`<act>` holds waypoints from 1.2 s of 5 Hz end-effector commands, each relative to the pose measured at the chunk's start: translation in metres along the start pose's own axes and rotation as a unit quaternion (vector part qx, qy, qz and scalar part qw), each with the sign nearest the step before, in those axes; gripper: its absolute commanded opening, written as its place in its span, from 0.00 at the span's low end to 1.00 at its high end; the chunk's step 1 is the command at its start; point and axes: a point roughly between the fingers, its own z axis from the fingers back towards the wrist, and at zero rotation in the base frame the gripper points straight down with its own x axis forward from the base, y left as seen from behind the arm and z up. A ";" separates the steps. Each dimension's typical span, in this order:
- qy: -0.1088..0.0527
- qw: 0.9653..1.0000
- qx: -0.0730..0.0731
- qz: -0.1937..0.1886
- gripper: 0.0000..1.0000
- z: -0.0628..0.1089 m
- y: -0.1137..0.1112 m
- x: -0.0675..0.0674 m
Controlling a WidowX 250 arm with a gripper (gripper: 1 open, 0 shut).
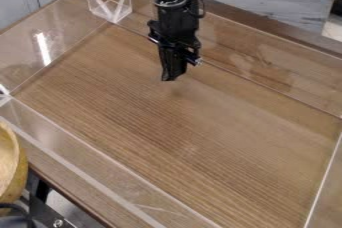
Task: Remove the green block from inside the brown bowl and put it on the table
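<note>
Wood-grain tabletop [187,142] fills most of the camera view, low clear walls along its edges. Black gripper [173,70] at the far side, around mid-width, pointing down over the wood. Fingers together; can't make out anything between them. Clear angular piece [110,4] at far left, by the wall. Yellow round-rimmed item [11,164] at near left, cut by the frame edge, outside the clear wall. Green block and brown bowl: can't spot either.
</note>
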 end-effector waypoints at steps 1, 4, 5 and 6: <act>-0.033 0.999 0.012 0.004 0.00 0.018 0.011 0.009; -0.041 0.999 0.004 0.006 0.00 0.017 0.019 0.011; -0.042 0.999 0.001 0.007 0.00 0.017 0.021 0.011; -0.043 0.999 -0.002 0.009 0.00 0.017 0.022 0.011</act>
